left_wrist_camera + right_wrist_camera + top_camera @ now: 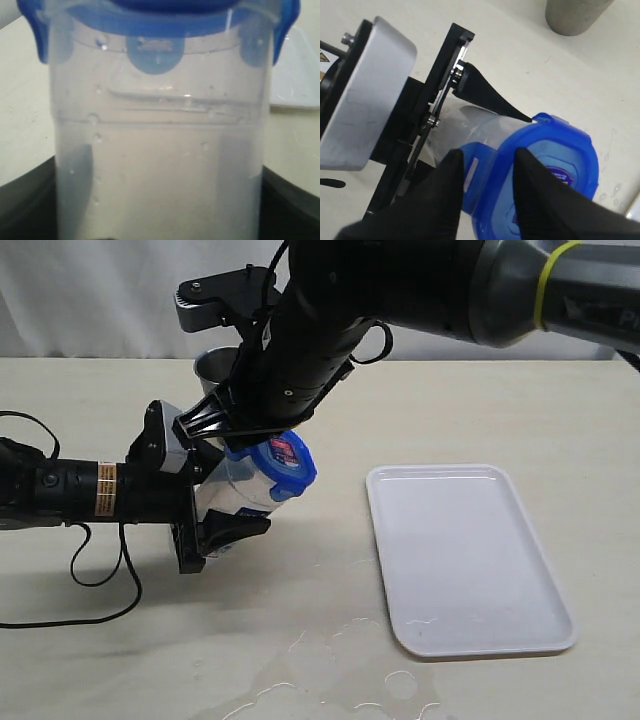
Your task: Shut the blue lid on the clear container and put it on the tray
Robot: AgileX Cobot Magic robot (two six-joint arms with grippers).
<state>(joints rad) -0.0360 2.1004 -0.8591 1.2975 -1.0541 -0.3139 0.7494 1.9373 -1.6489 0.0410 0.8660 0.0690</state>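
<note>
Beige tabletop (480, 390), white curtain (100, 290) at the far side, a spill of water (320, 670) near the front edge.

- Left gripper (246, 490): closed around the body of the clear container (160, 165), held tilted above the table, left of centre.
- Blue lid (287, 466): seated on the container mouth, facing right and upward.
- Right gripper (487, 160): reaches across. Its fingers straddle one side flap of the lid, one on the flap side and one over the lid top. Actual pinching cannot be told.
- Steel cup (215, 365): just behind the arms.
- White tray (470, 560): right, well apart, nothing on it.

Step in hand, as judged: snapping the flaps shut. Whether they are locked is unclear.

Next move calls for pressing down the remaining flaps and clearing the right fingers. The container is then righted, carried right and set on the tray.
</note>
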